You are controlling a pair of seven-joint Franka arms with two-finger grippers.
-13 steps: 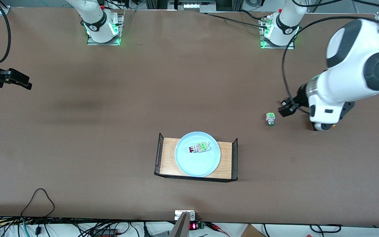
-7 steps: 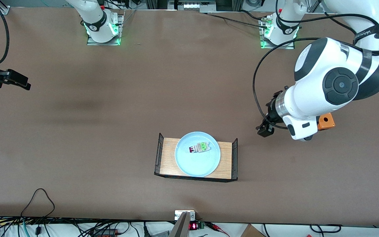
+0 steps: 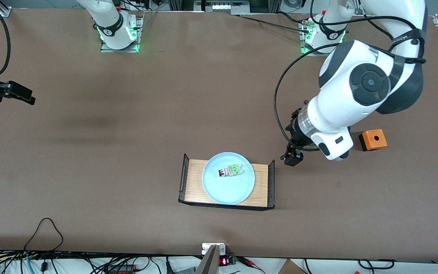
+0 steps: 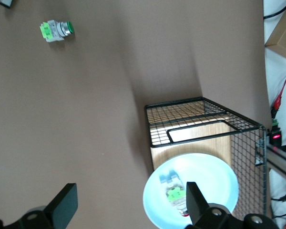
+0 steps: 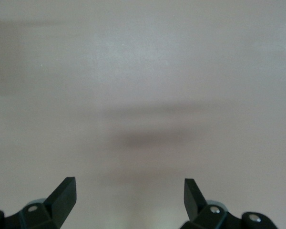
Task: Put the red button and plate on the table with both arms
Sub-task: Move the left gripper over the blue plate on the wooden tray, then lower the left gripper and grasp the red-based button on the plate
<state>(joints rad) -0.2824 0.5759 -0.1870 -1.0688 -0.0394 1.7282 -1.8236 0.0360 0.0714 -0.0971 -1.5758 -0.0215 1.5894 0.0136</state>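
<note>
The left tool (image 3: 293, 156) hangs over bare desk (image 3: 127, 125) just beside the tray's (image 3: 192, 182) mesh end toward the left arm's end, its fingers (image 4: 64, 207) spread wide apart with nothing between them. The plate (image 3: 238, 190) sits on the tray, near this tool but not under it. The red button (image 3: 228, 172) lies in the plate, its green block pointing toward the left arm's end of the desk. In the left wrist view the plate (image 4: 214, 181) and red button (image 4: 176, 195) show close to one finger. An orange box (image 3: 372, 139) sits on the desk by the left arm. The right tool (image 3: 13, 93) waits over the desk's edge at the right arm's end, well apart from the tray, fingers (image 5: 62, 195) also wide apart and empty.
</note>
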